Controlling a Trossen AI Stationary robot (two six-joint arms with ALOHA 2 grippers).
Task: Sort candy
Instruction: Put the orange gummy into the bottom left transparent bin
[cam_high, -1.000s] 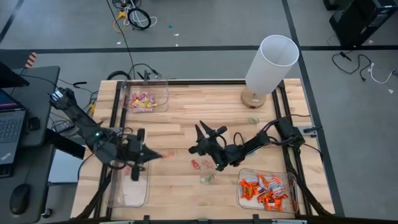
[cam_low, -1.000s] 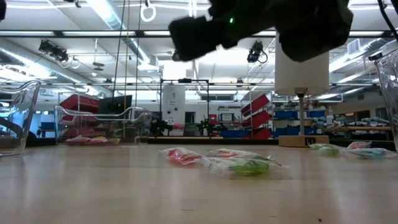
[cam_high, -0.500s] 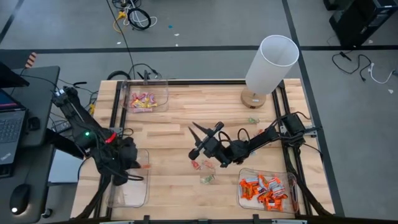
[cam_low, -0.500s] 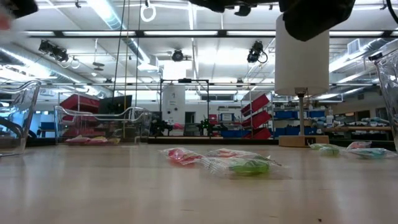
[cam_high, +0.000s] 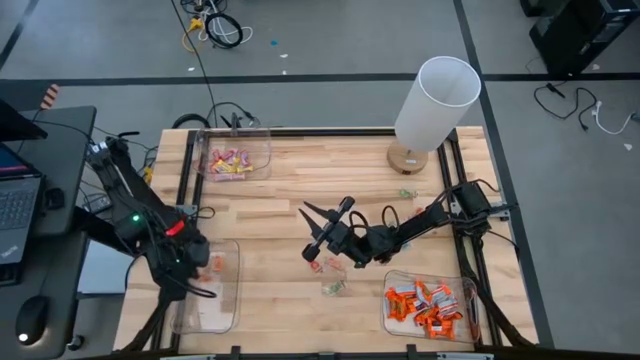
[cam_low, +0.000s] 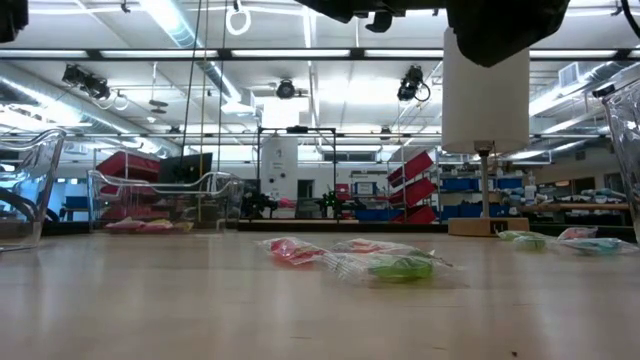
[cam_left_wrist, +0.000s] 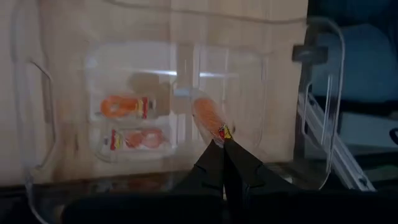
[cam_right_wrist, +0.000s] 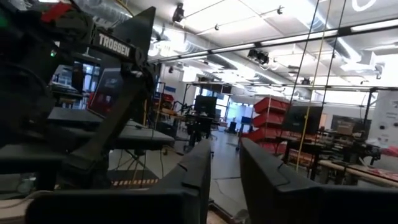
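Candy is split across several spots on my table (cam_high: 290, 190). Left gripper (cam_left_wrist: 222, 148) hangs over the clear bin (cam_high: 228, 300) at the table's near-left corner, fingers pinched together on an orange sweet (cam_left_wrist: 208, 115), held above the bin floor. Through the left wrist camera I count two more sweets (cam_left_wrist: 127, 107) lying flat in that bin, one beside the other, both orange-red in clear wrap.

Right gripper (cam_high: 318, 228) sits mid-table, raised off the wood, pointing toward the left side. Fingers spread apart, nothing between them; the right wrist camera looks out level into the room past the two dark fingers (cam_right_wrist: 196, 171).

Loose sweets: two red ones (cam_high: 314, 264) just below the right gripper in the overhead view, a green one (cam_high: 334, 288) a little nearer the table's front edge. Low camera shows the same three, two red (cam_low: 292, 251) and one green (cam_low: 398, 266), flat on the wood and close together. Another green one lies near the lamp (cam_high: 432, 105) base.

Far-left bin (cam_high: 262, 150) holds pink and yellow sweets (cam_high: 228, 161). Near-right bin (cam_high: 392, 318) holds a heap of orange ones (cam_high: 428, 303).
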